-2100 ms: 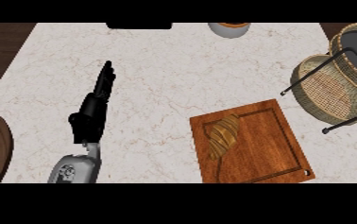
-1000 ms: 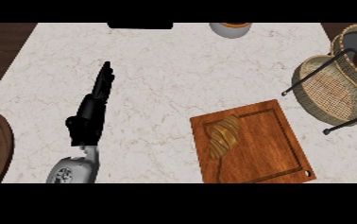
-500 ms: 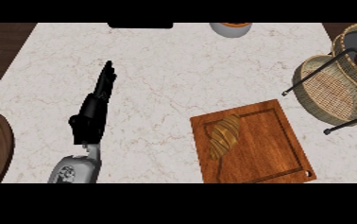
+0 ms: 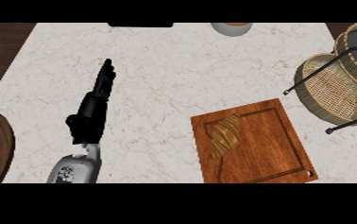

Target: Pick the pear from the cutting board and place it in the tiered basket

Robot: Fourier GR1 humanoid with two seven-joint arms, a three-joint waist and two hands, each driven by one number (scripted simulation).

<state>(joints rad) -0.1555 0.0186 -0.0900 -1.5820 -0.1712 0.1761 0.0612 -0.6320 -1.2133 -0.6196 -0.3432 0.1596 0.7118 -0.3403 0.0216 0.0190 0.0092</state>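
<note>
A brown, streaked pear [image 4: 225, 135] lies on the left part of the wooden cutting board [image 4: 268, 147] at the lower right of the counter. The wicker tiered basket [image 4: 333, 88] with its black wire frame stands at the right edge, beyond the board's far right corner. My left hand [image 4: 93, 107] is at the left over the marble, fingers straight and pointing away, well apart from the pear and holding nothing. My right hand does not show.
A grey bowl [image 4: 231, 28] sits at the counter's far edge, with a black object [image 4: 140, 24] to its left. A dark round rim [image 4: 5, 145] shows at the left edge. Bare marble separates my left hand from the board.
</note>
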